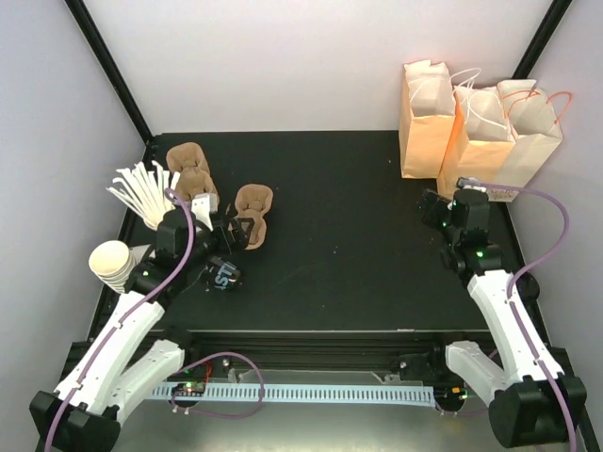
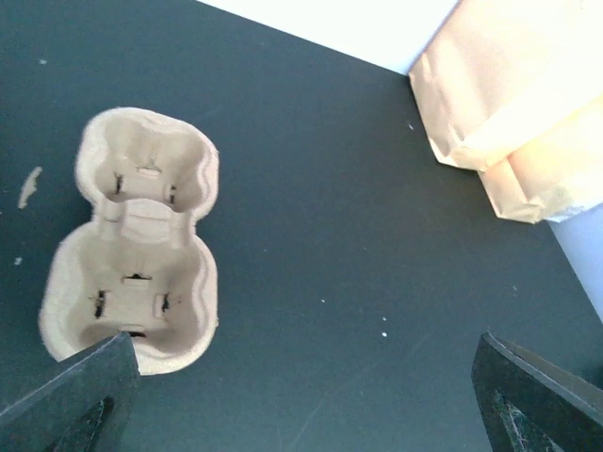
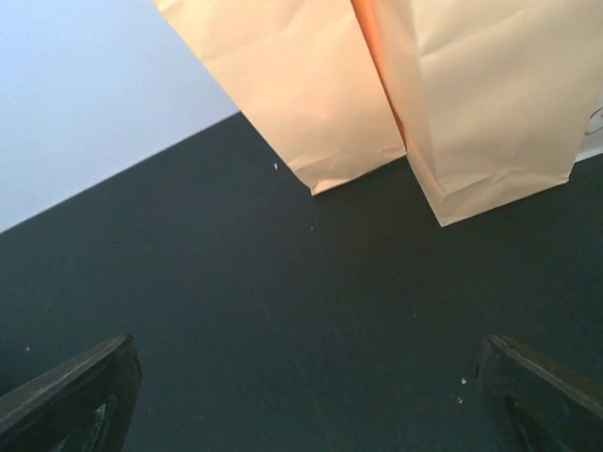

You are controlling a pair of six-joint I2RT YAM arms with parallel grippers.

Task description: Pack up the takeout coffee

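The takeout coffee (image 1: 223,274) looks to be the dark cup with white print lying on the black table, just below my left arm's wrist; neither wrist view shows it. My left gripper (image 1: 232,232) (image 2: 303,400) hovers open over bare table, with nothing between its fingers. A brown pulp cup carrier (image 1: 252,213) (image 2: 134,247) lies close beside it, its near end by the left fingertip (image 2: 80,395). My right gripper (image 1: 439,208) (image 3: 306,405) is open and empty, low over the table in front of the paper bags (image 3: 415,94).
Three tan paper bags (image 1: 482,132) stand at the back right. More brown carriers (image 1: 188,166) are stacked at the back left. A fan of white pieces (image 1: 141,188) and a stack of lidless white cups (image 1: 113,264) sit at the left edge.
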